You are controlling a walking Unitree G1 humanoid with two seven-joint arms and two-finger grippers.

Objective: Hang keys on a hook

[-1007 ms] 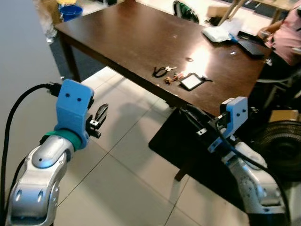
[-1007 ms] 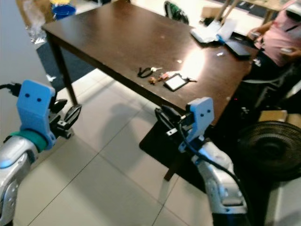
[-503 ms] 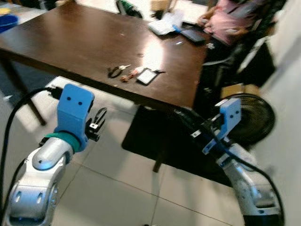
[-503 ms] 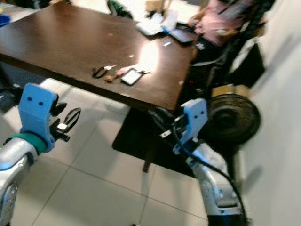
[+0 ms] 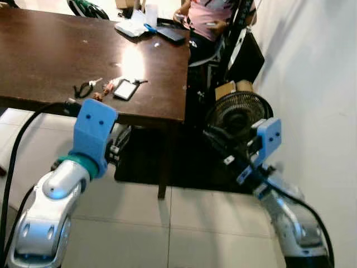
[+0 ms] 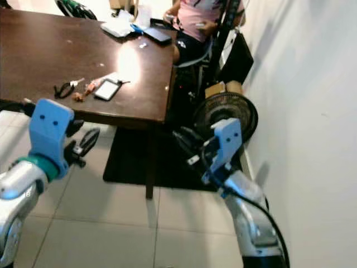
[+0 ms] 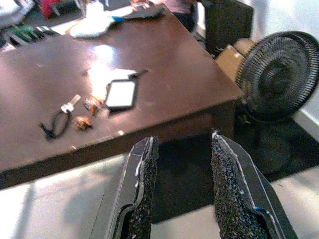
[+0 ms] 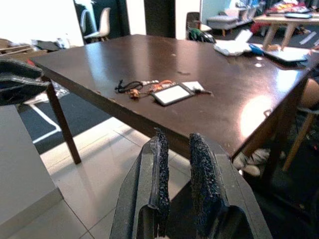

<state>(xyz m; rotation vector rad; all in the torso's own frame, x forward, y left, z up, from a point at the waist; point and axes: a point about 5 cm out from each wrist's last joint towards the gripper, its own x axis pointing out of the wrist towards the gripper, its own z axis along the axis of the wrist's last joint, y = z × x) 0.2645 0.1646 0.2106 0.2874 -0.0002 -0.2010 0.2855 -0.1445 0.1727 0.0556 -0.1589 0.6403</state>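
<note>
Keys on the dark worktop, both grippers empty and short of it.

Keys (image 7: 64, 115) lie near the worktop (image 5: 44, 56) front edge, at nine o'clock of a flat card holder (image 7: 121, 93). Likely light, floppy and jingly; the black loop looks the best hold. Left gripper (image 7: 183, 186) partly open; right gripper (image 8: 175, 174) nearly pressed together, holding nothing. No containers or hook seen.

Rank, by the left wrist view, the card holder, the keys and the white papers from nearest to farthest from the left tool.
1. Card holder, near the front edge, ahead of the left tool.
2. Keys, beside the holder, toward the table's long side.
3. White papers, far edge.
</note>
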